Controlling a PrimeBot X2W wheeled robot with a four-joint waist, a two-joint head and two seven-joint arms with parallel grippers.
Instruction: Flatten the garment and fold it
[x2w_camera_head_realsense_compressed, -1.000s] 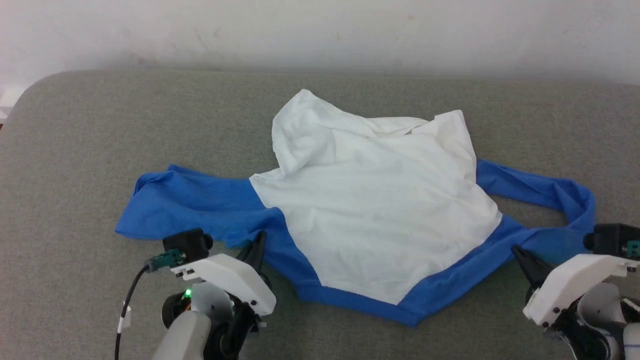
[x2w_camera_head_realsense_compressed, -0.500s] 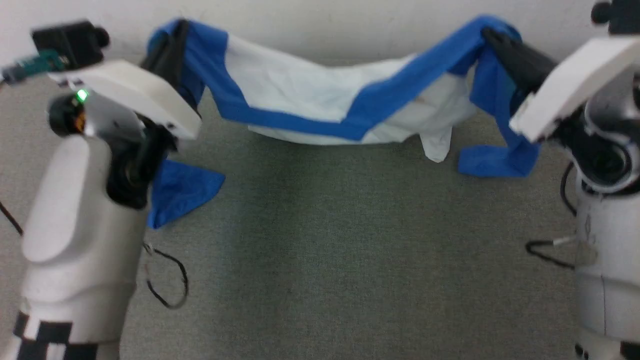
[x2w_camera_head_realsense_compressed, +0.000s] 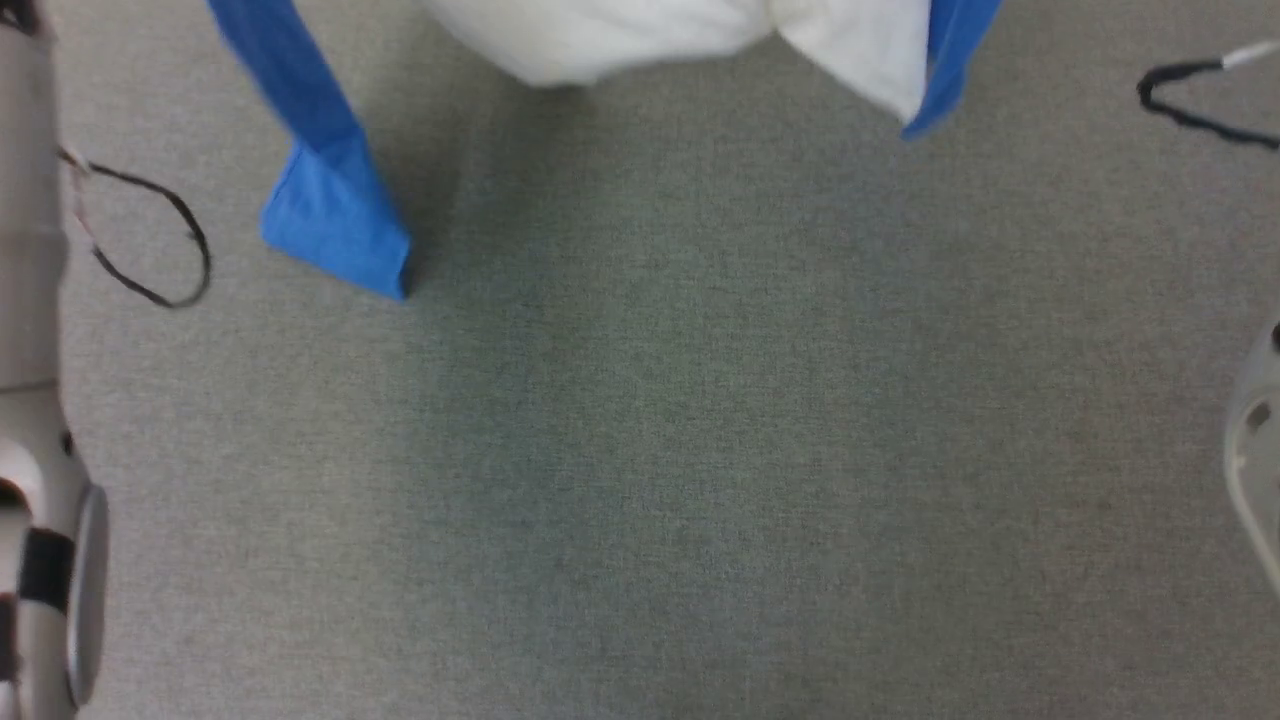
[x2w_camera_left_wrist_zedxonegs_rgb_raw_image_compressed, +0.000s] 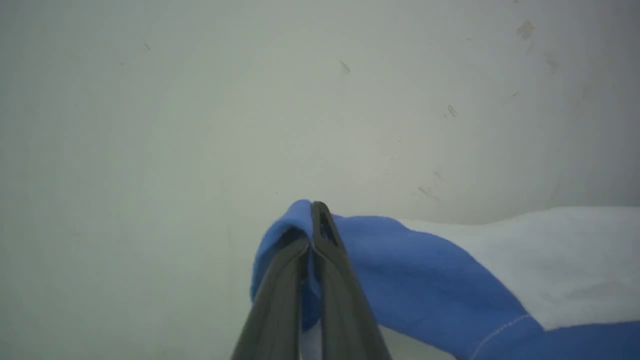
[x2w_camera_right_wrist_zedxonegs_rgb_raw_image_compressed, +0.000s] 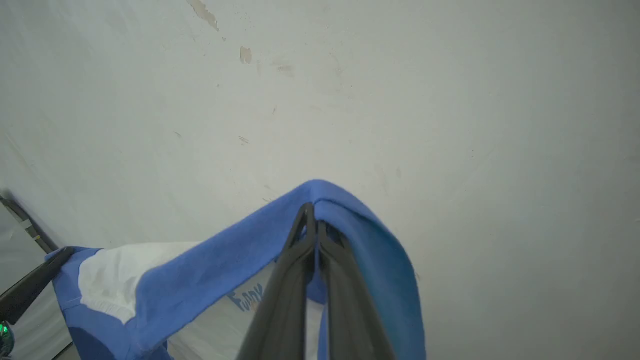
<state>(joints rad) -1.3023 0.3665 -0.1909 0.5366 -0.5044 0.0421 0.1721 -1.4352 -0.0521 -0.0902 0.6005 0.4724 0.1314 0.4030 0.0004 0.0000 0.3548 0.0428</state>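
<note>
- There were one garment (x2w_camera_head_realsense_compressed: 330, 210), two pairs of fingers, two dark cable loops (x2w_camera_head_realsense_compressed: 190, 230) and one grey surface (x2w_camera_head_realsense_compressed: 640, 450).
- The left fingers (x2w_camera_left_wrist_zedxonegs_rgb_raw_image_compressed: 335, 280) were pinched together on a blue fold of the garment, the cloth trailing toward 4 o'clock. The right fingers (x2w_camera_right_wrist_zedxonegs_rgb_raw_image_compressed: 290, 285) were clamped on blue cloth that fell toward 8 o'clock.
- The head view showed the garment hanging over the surface at 12 o'clock, a sleeve end dangling at 10 o'clock. The right wrist view showed a small blue print (x2w_camera_right_wrist_zedxonegs_rgb_raw_image_compressed: 247, 300).
</note>
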